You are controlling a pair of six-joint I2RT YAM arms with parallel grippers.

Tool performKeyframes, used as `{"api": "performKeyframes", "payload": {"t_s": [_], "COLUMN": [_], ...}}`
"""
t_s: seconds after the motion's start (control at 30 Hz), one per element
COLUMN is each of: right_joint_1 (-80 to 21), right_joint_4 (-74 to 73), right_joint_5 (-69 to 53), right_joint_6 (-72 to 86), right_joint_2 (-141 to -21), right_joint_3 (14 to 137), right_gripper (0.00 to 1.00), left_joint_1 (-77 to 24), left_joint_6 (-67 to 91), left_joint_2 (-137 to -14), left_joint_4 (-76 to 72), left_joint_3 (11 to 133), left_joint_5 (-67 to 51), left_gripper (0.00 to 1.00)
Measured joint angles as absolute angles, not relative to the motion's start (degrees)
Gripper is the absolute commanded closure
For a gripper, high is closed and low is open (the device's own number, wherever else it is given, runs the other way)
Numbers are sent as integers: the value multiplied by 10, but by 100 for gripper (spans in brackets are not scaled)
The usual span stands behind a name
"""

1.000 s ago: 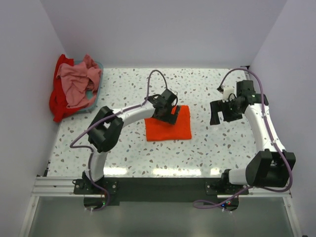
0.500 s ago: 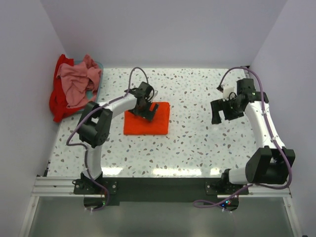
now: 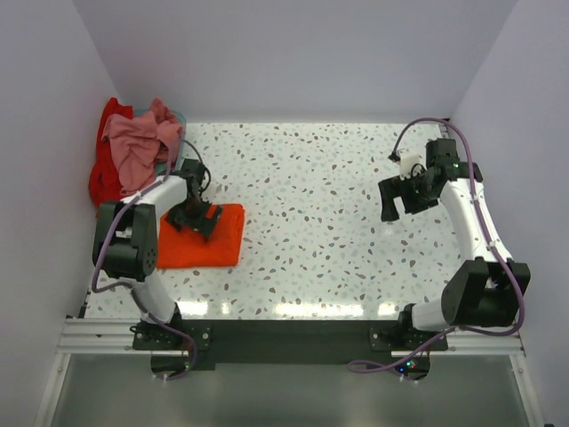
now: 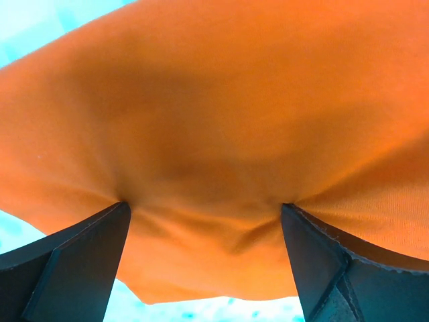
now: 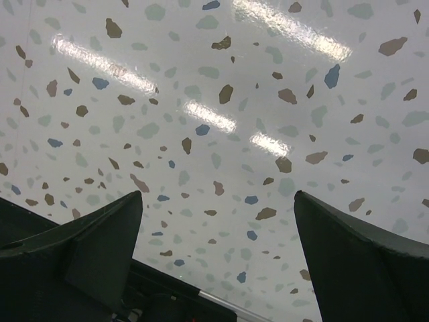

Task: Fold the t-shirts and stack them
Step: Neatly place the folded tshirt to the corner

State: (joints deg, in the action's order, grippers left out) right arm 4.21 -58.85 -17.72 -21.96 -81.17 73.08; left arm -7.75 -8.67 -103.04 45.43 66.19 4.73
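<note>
A folded bright orange t-shirt point(image 3: 206, 244) lies flat on the table's left side. My left gripper point(image 3: 196, 219) presses down on its far part, jaws wide open; in the left wrist view both fingertips dig into the orange cloth point(image 4: 221, 100) and wrinkle it between them, with the gripper point(image 4: 204, 209) holding nothing. A dusty pink t-shirt point(image 3: 135, 148) lies crumpled on a red t-shirt point(image 3: 101, 185) at the far left corner. My right gripper point(image 3: 397, 201) hangs open above bare table at the right; in its wrist view the gripper point(image 5: 218, 196) is empty.
The pink and red shirts spill over a teal basket point(image 3: 177, 118) at the back left corner. White walls close in the speckled table point(image 3: 338, 240) on three sides. A metal rail point(image 3: 284, 340) with both arm bases runs along the near edge.
My left gripper has slid the folded orange t-shirt from the table's middle to the left side, staying pressed on it. The right arm has barely moved.
</note>
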Motion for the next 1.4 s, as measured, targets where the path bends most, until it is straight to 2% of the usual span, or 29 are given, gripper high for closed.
{"api": "performKeyframes", "payload": {"t_s": [0.3,0.67,0.9,1.03,1.2,1.4], "right_joint_1": [43,46,46,46,46,46], "right_joint_4": [-582,-578,-578,-579,-583,-589], "right_joint_5": [-193,-206,-209,-221,-237,-252], "right_joint_6": [-230,-239,-241,-241,-242,-243], "right_joint_2": [-812,-811,-807,-799,-783,-761], "right_joint_3": [730,726,723,720,720,720], "right_gripper": [1,1,2,1,1,1], "left_joint_1": [24,150,179,180,161,37], "left_joint_6": [-193,-297,-311,-303,-275,-199], "left_joint_2": [-947,-952,-975,-975,-944,-889], "left_joint_4": [488,486,491,515,571,602], "left_joint_3": [551,547,573,626,776,968], "left_joint_5": [76,130,149,129,81,15], "left_gripper": [0,0,0,0,0,0]}}
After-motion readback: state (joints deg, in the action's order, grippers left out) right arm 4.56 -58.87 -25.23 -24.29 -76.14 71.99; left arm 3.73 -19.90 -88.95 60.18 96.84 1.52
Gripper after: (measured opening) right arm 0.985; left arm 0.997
